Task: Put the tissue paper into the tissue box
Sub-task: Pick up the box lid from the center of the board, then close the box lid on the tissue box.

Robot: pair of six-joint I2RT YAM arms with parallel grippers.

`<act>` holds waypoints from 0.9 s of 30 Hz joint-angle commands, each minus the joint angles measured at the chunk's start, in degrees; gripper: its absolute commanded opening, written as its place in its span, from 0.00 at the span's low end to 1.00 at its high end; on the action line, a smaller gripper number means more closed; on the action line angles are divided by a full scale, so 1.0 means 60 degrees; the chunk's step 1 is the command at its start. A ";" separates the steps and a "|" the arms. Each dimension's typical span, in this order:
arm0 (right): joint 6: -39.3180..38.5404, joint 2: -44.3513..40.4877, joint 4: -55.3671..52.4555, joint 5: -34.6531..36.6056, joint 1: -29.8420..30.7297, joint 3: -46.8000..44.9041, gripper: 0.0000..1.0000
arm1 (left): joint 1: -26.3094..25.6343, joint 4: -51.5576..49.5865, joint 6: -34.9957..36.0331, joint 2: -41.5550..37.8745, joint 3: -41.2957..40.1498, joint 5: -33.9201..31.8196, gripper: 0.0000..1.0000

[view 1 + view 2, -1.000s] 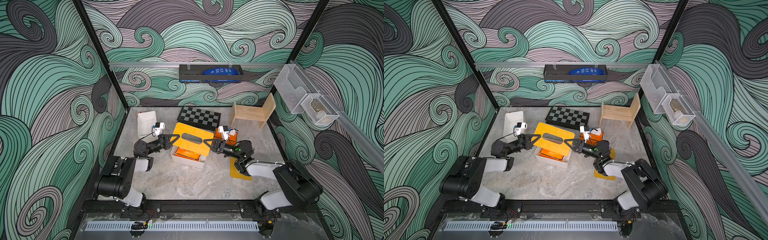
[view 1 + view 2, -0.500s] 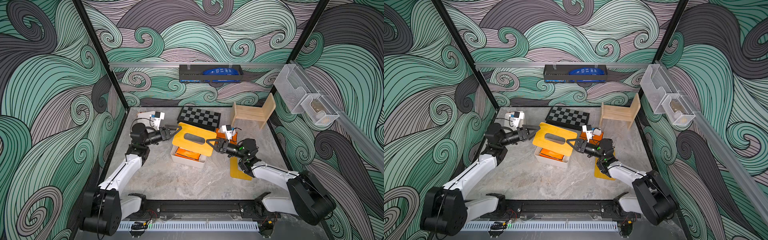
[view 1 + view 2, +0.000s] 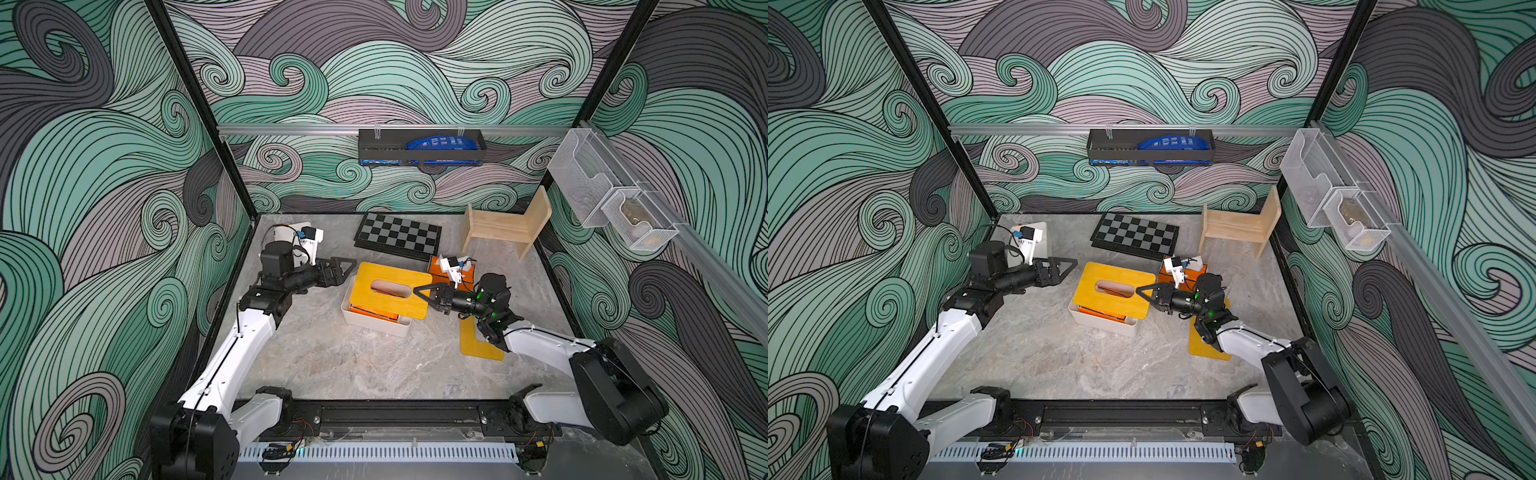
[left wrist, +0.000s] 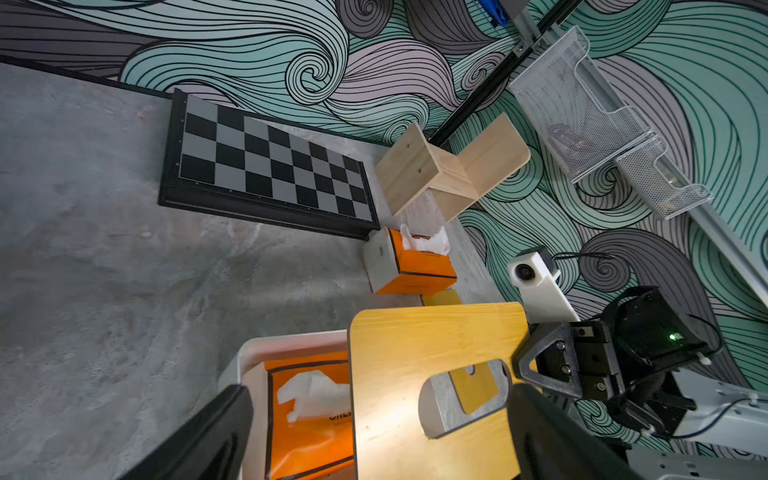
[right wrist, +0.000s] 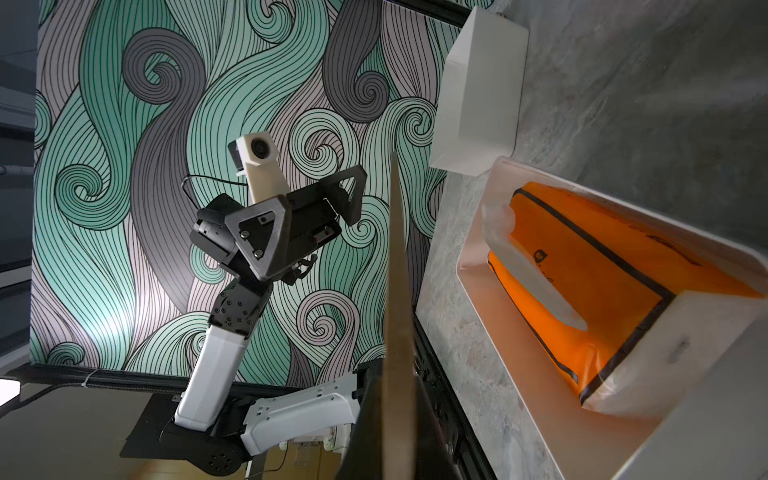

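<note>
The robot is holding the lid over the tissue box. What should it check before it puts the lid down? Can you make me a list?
1. Orange tissue pack lies inside the white tissue box: ok.
2. Right gripper is shut on the edge of the yellow lid: ok.
3. Left gripper is open and off the lid: ok.
4. Lid is lined up over the box: not ok; it sits askew and leaves one end of the box uncovered.
5. Tissue sheet sits under the lid's slot: cannot tell.
</note>
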 commanded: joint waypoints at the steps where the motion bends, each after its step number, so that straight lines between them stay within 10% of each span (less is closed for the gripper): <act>1: 0.0387 0.0474 0.0334 -0.0563 -0.0025 0.0285 0.00 | -0.0016 -0.0632 0.0764 -0.0101 0.0362 -0.0554 0.99; 27: 0.1857 0.3159 0.2819 -0.0456 0.0004 0.0454 0.00 | -0.0024 0.0584 0.0910 -0.0149 -0.1205 -0.1266 0.99</act>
